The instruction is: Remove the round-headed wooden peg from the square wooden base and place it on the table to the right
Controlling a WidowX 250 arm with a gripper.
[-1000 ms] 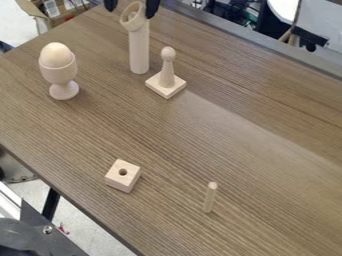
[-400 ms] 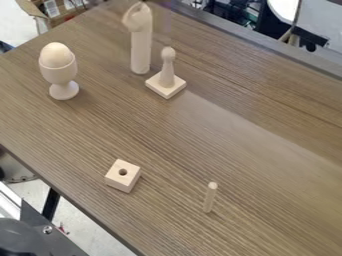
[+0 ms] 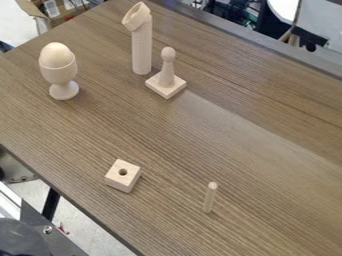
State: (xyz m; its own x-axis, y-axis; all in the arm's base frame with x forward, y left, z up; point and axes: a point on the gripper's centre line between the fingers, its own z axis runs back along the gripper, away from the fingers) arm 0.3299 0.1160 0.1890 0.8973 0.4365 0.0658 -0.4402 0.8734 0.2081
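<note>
- Camera view: tilted wooden ring (image 3: 135, 21) tops the upright wooden cylinder (image 3: 141, 52), near the square-based wooden pawn (image 3: 167, 75).
- Gripper has left the top edge.
- Jaws spread or together: cannot tell.

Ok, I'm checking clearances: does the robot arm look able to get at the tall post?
Probably yes: the tall post stands upright, its sides exposed below the tilted ring. The knobbed piece close beside it might hinder a low grip, though.
</note>
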